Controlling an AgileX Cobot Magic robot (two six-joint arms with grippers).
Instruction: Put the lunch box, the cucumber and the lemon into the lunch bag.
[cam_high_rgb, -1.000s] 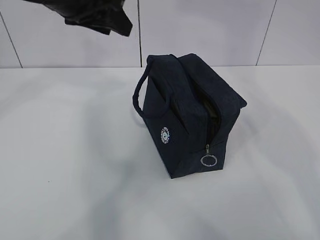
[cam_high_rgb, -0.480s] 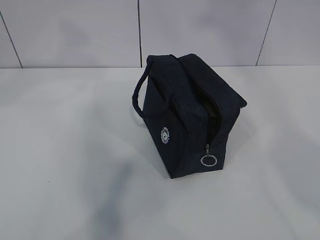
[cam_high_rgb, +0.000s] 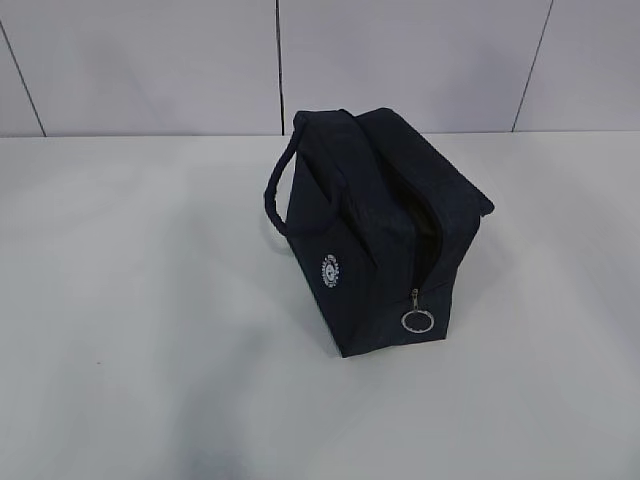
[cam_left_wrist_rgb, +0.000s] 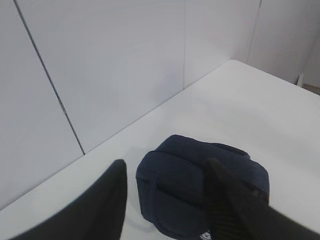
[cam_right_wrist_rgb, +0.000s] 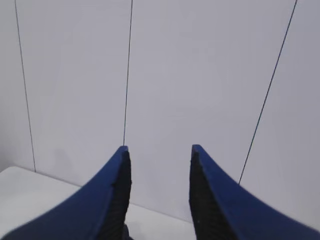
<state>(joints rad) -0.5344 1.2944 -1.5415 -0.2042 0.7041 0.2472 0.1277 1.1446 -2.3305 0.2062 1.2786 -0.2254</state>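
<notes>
Navy lunch bag (cam_high_rgb: 375, 230) upright on table (cam_high_rgb: 130, 330), zipper part-open.

White counter (cam_high_rgb: 130, 330), matte and bare-looking, soft grey shadows across it. Behind it, pale wall (cam_high_rgb: 150, 60) of large panels split by thin dark seams (cam_high_rgb: 279, 65), meeting the counter's far edge in a straight line.

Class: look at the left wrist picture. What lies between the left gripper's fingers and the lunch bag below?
Nothing. In the left wrist view the left gripper hangs open above the lunch bag, with only air between.
</notes>
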